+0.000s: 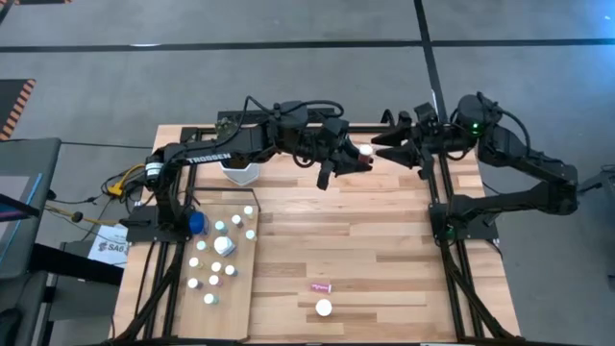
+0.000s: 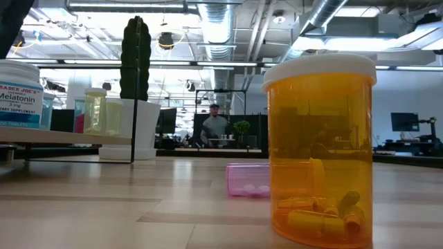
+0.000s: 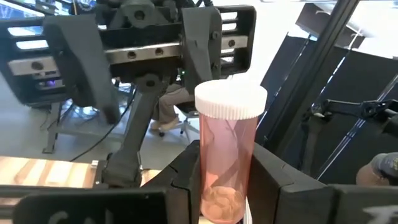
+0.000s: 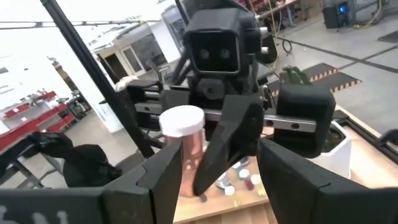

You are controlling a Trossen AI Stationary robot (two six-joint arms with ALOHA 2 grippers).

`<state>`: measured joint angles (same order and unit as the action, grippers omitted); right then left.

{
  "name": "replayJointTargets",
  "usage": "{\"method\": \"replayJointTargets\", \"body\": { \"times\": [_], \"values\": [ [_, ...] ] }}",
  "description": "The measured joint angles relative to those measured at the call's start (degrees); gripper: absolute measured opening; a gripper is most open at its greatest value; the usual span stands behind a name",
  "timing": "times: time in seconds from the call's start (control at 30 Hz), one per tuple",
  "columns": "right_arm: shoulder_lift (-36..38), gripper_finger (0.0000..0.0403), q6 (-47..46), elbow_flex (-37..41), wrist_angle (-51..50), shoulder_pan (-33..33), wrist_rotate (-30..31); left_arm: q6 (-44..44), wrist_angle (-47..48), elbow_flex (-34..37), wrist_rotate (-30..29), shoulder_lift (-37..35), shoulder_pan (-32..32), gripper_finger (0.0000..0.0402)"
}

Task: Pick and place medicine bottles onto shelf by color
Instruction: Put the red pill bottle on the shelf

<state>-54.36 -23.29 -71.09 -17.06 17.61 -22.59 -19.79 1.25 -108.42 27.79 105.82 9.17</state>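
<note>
Left end effector (image 1: 360,154) grips a pink bottle (image 3: 227,162) midair beside the open, empty right end effector (image 1: 380,146). Many bottles sit on the shelf (image 1: 240,308); amber bottle (image 2: 320,149) and another pink bottle (image 2: 248,180) remain on the surface (image 1: 384,250).

Both end effectors raised — tips nearly meeting

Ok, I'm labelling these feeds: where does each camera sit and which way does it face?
High: over the table, facing straight down; both arms, left gripper opposite right gripper.
Low: at tabletop height, facing level across; amber bottle close, no arm.
Left wrist: on left arm, past its fingers gripping the held pink bottle.
Right wrist: on right arm, past its open fingers, facing that bottle.
Both wrist views share it.
</note>
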Motion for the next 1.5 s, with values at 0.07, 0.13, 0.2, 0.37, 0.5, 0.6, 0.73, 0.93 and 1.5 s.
{"method": "replayJointTargets", "body": {
  "times": [0.07,0.13,0.2,0.37,0.5,0.6,0.73,0.93,1.5],
  "values": [
    [0.6,0.0225,0.0,0.0,0.1,-0.5,0.0,0.0,-0.2,0.0,-0.4,0.0,0.1,0.0071],
    [0.5,0.0225,0.0,0.0,0.1,-1.4,0.0,0.3,-0.1,0.0,-2.0,0.0,0.2,0.0071],
    [0.3,0.0225,0.0,0.0,-0.1,-2.3,0.0,0.8,-0.4,0.0,-3.5,0.0,0.3,0.0071],
    [-0.5,0.0225,1.2,0.0,0.1,-4.4,3.1,1.7,-0.6,0.0,-4.6,0.0,0.3,0.0071],
    [-2.2,0.0225,1.5,0.0,1.5,-5.3,4.5,1.7,-0.2,0.0,-4.3,0.0,0.1,0.0071],
    [-3.1,0.0225,2.0,0.0,2.5,-5.6,4.6,1.7,-0.3,0.0,-4.3,-0.1,0.0,0.0071],
    [-3.3,0.0223,2.7,0.0,2.8,-5.6,4.6,1.7,-0.2,0.0,-4.3,-0.1,-0.2,0.0071],
    [-3.1,0.0187,3.3,0.0,2.8,-5.6,5.2,1.7,-0.2,0.0,-4.7,-0.1,-0.2,0.0071],
    [-3.9,0.0253,2.4,0.0,4.7,-5.6,5.2,1.1,0.3,0.0,-4.5,0.1,-0.2,0.0071]
  ]
}}
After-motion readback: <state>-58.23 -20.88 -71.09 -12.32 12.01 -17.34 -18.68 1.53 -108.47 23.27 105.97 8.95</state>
